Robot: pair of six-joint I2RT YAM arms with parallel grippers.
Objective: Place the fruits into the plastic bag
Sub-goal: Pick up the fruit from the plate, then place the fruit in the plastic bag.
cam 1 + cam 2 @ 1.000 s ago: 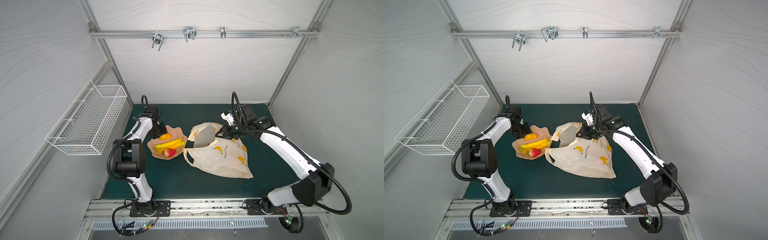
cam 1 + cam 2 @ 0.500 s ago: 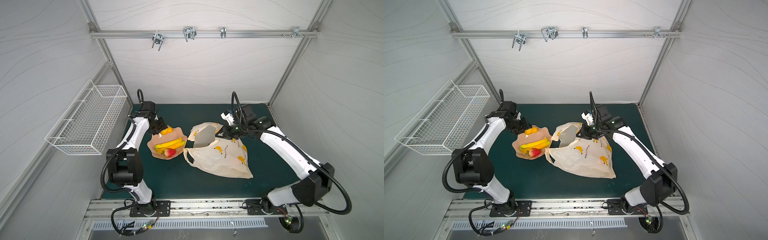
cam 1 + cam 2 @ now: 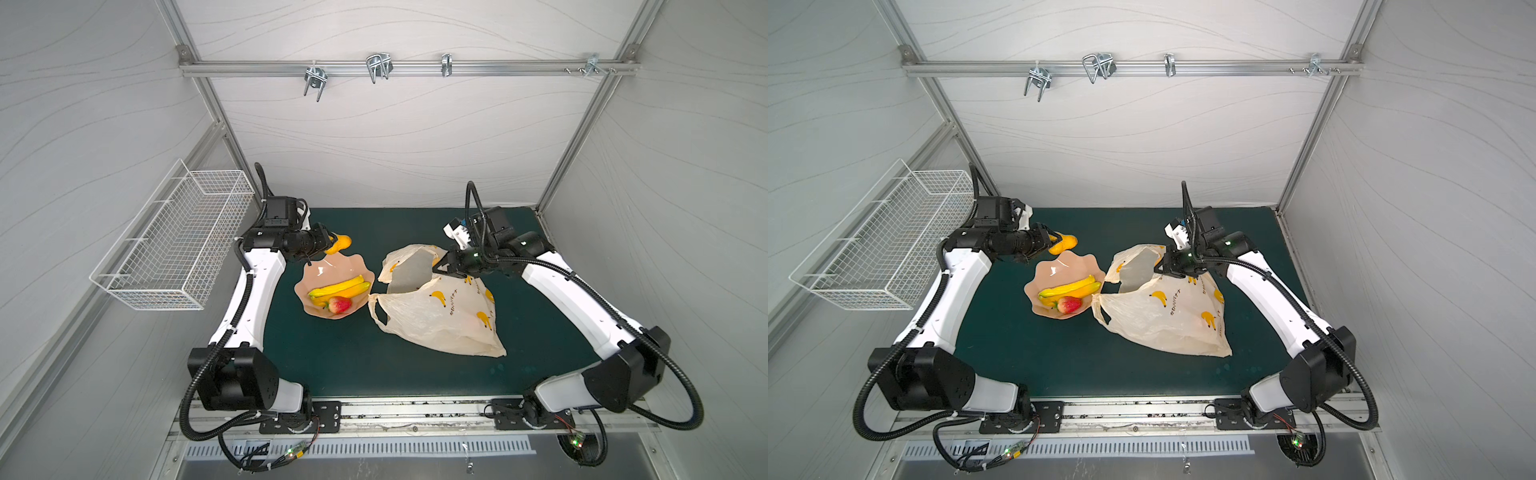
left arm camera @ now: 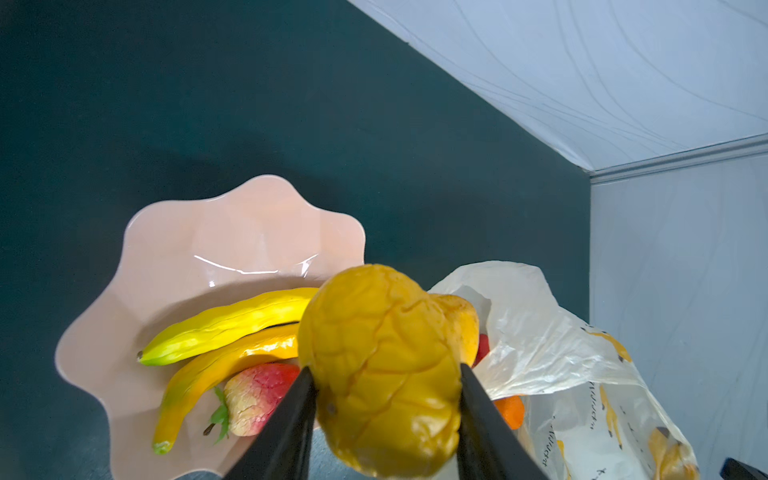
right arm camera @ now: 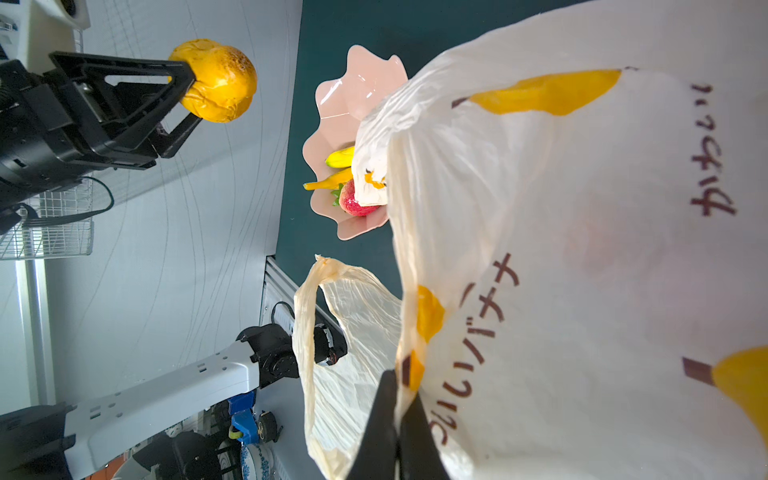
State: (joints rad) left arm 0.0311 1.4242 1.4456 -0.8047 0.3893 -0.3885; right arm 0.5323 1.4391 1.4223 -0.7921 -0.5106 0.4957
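Pinching a lumpy yellow-orange toy fruit [image 3: 342, 242], the left gripper [image 4: 386, 372] hangs over the twelve o'clock rim of a pinkish scalloped plate [image 3: 329, 269]. At the plate's three o'clock, the right gripper [image 5: 397, 387] pinches the rim of the cream banana-printed plastic bag [image 3: 436, 318].

White shells and black joints are seen on the left arm [image 3: 257, 291] and right arm [image 3: 573, 303], ribbed black cables [image 3: 183, 411] looped alongside, bases bolted onto black plates [image 3: 328, 415].

The dark green tabletop [image 3: 374, 365] carries a pink plate [image 3: 328, 266] toward its left edge, with the bag [image 3: 440, 320] just beside it.
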